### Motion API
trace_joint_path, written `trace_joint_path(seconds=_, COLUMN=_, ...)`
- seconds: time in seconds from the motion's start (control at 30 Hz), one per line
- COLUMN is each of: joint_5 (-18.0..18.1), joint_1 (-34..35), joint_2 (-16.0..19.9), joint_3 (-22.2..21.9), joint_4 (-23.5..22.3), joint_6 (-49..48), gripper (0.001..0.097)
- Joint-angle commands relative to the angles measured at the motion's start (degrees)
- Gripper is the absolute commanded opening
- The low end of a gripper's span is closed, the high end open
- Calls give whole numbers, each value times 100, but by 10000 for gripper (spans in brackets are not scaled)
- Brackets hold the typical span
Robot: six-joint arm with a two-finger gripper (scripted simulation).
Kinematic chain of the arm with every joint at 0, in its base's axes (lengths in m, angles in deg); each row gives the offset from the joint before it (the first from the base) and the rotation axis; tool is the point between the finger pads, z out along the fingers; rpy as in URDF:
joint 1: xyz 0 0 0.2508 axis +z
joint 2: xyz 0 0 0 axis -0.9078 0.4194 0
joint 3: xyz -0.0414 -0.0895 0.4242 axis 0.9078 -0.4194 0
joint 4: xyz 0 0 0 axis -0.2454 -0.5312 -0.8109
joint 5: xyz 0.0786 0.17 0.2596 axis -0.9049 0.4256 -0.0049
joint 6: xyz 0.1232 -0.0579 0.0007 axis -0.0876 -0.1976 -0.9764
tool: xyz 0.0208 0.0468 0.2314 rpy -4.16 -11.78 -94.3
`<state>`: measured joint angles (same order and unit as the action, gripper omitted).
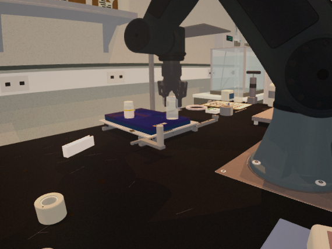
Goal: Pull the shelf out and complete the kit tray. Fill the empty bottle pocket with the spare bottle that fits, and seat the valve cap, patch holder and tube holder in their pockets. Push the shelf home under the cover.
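At the middle of the dark bench the blue kit tray sits on its pulled-out pale shelf with a handle post at the front. A white bottle with a yellow band stands upright at the tray's left rear. A clear bottle stands upright on the tray's right side. A white rectangular block lies on the bench to the left, and a cream hollow cylinder stands near the front left. My gripper is directly over the clear bottle's top, and it is open and holds nothing.
A glass enclosure stands at the back right, with a pale ring, a small cylinder and small parts on a mat before it. My arm's base fills the right side. A wall shelf with brown bottles hangs at upper left.
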<state>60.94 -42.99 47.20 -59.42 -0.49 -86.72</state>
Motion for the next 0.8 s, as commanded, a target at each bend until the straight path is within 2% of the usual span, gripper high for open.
trace_joint_path(seconds=0.0, joint_5=29, joint_1=0, joint_2=-26, joint_3=12, joint_4=1, joint_6=0, gripper=680)
trace_joint_path(seconds=0.23, joint_5=493, joint_1=0, joint_2=-337, joint_3=169, joint_4=2, joint_6=0, gripper=680)
trace_joint_path(seconds=0.57, joint_5=1766, joint_1=0, joint_2=-1026, joint_3=753, joint_4=2, joint_6=0, gripper=680)
trace_joint_path(seconds=0.77, joint_5=2439, joint_1=0, joint_2=-1300, joint_3=1146, joint_4=1, joint_6=0, gripper=680)
